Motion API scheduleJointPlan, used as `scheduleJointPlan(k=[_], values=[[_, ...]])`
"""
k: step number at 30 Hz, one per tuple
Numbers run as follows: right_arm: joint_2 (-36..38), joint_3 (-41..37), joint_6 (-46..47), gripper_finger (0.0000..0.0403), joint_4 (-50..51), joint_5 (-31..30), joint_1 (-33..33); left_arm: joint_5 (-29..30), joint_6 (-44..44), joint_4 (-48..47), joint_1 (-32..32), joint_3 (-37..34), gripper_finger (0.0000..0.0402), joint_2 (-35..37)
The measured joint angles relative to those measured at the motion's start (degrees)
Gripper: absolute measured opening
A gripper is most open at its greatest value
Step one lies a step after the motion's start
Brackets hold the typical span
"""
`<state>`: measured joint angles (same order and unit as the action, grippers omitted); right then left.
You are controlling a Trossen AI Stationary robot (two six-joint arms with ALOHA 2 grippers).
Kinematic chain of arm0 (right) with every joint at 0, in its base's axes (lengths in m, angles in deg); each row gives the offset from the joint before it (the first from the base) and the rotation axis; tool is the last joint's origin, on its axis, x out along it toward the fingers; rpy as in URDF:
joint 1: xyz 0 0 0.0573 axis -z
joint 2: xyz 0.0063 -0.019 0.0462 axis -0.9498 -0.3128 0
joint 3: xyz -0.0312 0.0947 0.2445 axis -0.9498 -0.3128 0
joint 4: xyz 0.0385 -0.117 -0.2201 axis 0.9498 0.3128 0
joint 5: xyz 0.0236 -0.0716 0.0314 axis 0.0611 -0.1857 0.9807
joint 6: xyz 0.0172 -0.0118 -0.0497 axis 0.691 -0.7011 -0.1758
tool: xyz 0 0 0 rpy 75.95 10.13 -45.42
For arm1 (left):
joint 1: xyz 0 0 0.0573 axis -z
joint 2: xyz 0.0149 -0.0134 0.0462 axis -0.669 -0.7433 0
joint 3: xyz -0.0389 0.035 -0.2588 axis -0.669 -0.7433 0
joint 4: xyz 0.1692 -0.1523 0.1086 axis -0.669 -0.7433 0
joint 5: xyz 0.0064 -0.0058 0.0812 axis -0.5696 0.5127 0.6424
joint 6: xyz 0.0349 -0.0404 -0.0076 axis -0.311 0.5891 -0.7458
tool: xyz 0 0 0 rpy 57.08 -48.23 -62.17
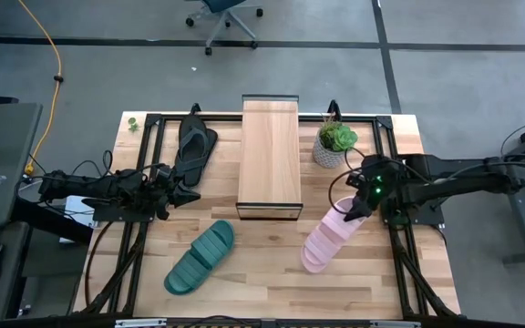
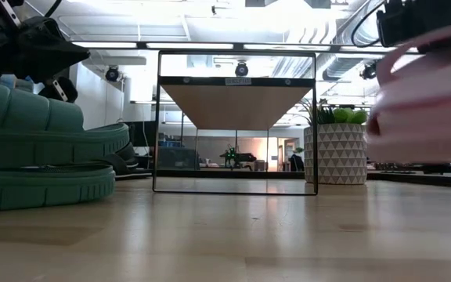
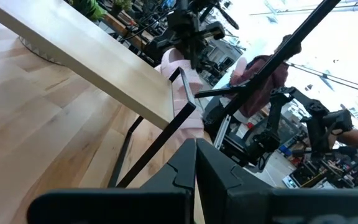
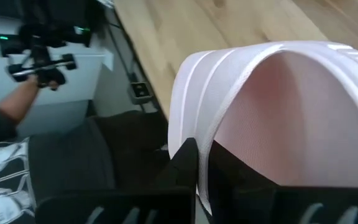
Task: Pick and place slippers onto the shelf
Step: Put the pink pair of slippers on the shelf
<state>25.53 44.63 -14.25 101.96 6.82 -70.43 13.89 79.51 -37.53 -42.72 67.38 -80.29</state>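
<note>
I am gripping the pink slide [image 1: 328, 239] in my right gripper [image 1: 361, 211] (left gripper [image 1: 188, 195] pressed together, idling); the shelf [image 1: 270, 153] is carrying no slippers yet.

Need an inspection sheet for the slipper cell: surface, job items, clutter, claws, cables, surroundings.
Surface: wooden table, bare in front of the shelf.
Job items: shelf mid-table, top empty. Pink slipper right of the shelf, one end lifted. Green slipper flat, front left. Black flip-flop flat, left of the shelf.
Clutter: potted plant right of the shelf.
Claws: right claw shut on the pink slipper's edge. Left claw shut, empty, between the flip-flop and green slipper.
Cables: yellow cable on the floor, far left.
Surroundings: office chair behind the table; a person's hand holding a device in the right wrist view.
</note>
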Motion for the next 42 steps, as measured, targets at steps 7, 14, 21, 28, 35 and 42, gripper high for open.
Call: scheduleJointPlan(k=[7,14,21,28,35,42], values=[[2.5,0.0,3.5,0.0000,-4.6,-0.8,0.0,0.0,0.0,0.0,0.0,0.0,0.0001,0.0],[4.6,1.7,4.8,0.0000,-3.9,-3.7,0.0,0.0,0.0,0.0,0.0,0.0,0.0001,0.0],[4.4,7.6,2.5,0.0000,0.7,-5.9,0.0,0.0,0.0,0.0,0.0,0.0,0.0001,0.0],[4.4,12.2,1.3,0.0000,2.4,-7.5,0.0,0.0,-0.5,0.0,0.0,0.0,0.0001,0.0],[4.4,15.6,-0.8,0.0000,2.4,-11.8,0.1,0.0,-0.5,0.0,0.0,0.0,0.0001,0.0],[4.4,17.2,-1.7,0.0000,1.1,-14.6,0.1,0.0,-0.5,0.0,0.0,0.0,0.0001,0.0]])
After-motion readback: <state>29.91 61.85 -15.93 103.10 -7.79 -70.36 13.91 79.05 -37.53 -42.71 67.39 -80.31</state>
